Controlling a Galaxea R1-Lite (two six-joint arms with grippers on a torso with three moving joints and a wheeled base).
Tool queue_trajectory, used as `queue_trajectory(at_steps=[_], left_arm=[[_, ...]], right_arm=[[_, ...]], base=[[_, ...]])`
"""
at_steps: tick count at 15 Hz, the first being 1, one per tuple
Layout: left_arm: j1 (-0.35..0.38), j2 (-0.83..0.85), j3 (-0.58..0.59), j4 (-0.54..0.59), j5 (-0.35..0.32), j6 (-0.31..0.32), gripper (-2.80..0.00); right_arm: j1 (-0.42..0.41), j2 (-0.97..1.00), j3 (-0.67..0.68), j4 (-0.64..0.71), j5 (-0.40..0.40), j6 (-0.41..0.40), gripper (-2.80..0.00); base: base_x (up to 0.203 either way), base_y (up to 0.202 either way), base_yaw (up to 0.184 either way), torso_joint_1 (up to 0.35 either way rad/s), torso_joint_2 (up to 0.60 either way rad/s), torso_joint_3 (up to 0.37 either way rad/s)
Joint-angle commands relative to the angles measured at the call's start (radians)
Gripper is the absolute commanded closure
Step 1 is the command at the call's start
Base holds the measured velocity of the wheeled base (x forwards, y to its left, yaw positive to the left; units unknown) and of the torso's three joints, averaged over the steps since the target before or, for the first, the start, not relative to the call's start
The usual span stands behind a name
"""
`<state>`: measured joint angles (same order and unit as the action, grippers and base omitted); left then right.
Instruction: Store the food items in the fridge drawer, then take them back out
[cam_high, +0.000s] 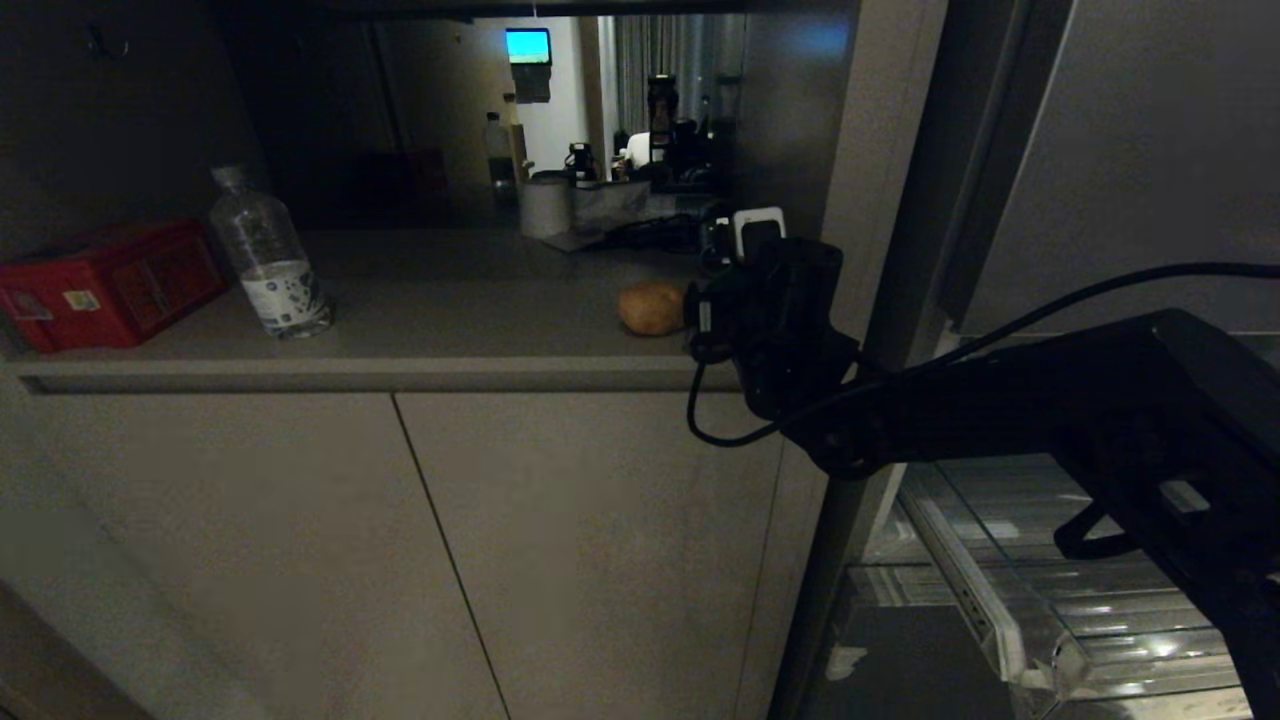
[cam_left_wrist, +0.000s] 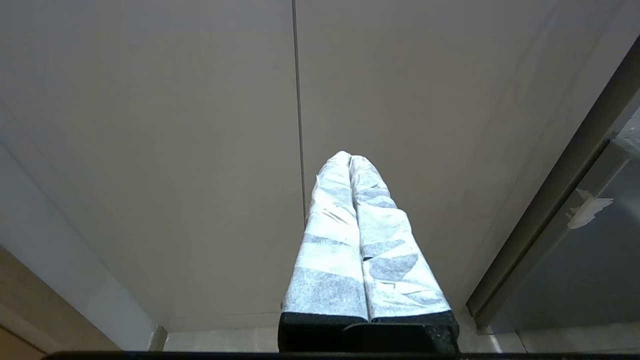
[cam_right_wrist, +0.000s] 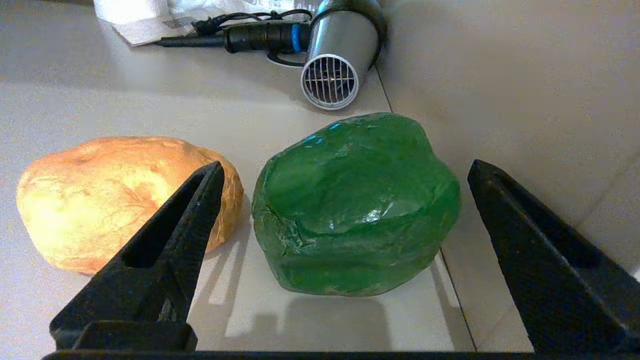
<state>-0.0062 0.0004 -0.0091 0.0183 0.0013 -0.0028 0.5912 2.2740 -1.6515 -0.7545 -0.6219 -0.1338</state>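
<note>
Potato (cam_right_wrist: 125, 200) beside green pepper (cam_right_wrist: 355, 205); drawer (cam_high: 1050, 600) apparently open.

Head high; wrists close (potato (cam_high: 651, 307) shared)

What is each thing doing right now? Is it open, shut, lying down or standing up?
Right hand: open, empty, fingers either side of the green pepper.
Left hand: shut, empty, parked by the cupboard doors.
Green pepper: lying on the counter.
Potato: lying on the counter beside the pepper.
Fridge drawer: pulled out.
Water bottle: standing upright, cap on.
Hair dryer: lying on its side.
</note>
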Motion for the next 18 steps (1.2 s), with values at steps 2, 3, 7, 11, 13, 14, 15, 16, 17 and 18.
queue_trajectory(at_steps=[2,3,7,11,13,14,15,16,17,18], left_arm=[[0.000,0.000,0.000,0.000,0.000,0.000,0.00],[0.000,0.001,0.000,0.000,0.000,0.000,0.00],[0.000,0.000,0.000,-0.001,0.000,0.000,0.00],[0.000,0.000,0.000,-0.001,0.000,0.000,0.00],[0.000,0.000,0.000,-0.001,0.000,-0.002,0.00],[0.000,0.000,0.000,-0.001,0.000,-0.002,0.00],[0.000,0.000,0.000,-0.001,0.000,-0.002,0.00],[0.000,0.000,0.000,0.000,0.000,-0.002,0.00],[0.000,0.000,0.000,-0.001,0.000,-0.002,0.00],[0.000,0.000,0.000,0.000,0.000,0.000,0.00]], right_arm=[[-0.010,0.001,0.004,-0.005,-0.004,0.000,-2.80],[-0.011,0.002,0.007,-0.005,-0.004,0.000,-2.80],[-0.010,0.012,0.008,-0.005,-0.005,0.002,-2.80],[-0.010,0.012,0.015,-0.005,-0.007,0.003,-2.80],[-0.008,0.011,0.013,-0.005,-0.007,0.003,-2.80],[-0.008,0.012,0.013,-0.005,-0.007,0.003,-2.80],[-0.007,0.012,0.015,-0.005,-0.007,0.003,-2.80],[-0.004,0.012,0.017,-0.005,-0.007,0.003,-2.80],[-0.002,0.012,0.021,-0.005,-0.008,0.005,-2.80],[-0.001,0.012,0.023,-0.005,-0.009,0.005,-2.80]], base=[[0.000,0.000,0.000,0.000,0.00,0.000],[0.000,0.000,0.000,0.000,0.00,0.000],[0.000,0.000,0.000,0.000,0.00,0.000],[0.000,0.000,0.000,0.000,0.00,0.000],[0.000,0.000,0.000,0.000,0.00,0.000],[0.000,0.000,0.000,0.000,0.00,0.000],[0.000,0.000,0.000,0.000,0.00,0.000],[0.000,0.000,0.000,0.000,0.00,0.000],[0.000,0.000,0.000,0.000,0.00,0.000],[0.000,0.000,0.000,0.000,0.00,0.000]])
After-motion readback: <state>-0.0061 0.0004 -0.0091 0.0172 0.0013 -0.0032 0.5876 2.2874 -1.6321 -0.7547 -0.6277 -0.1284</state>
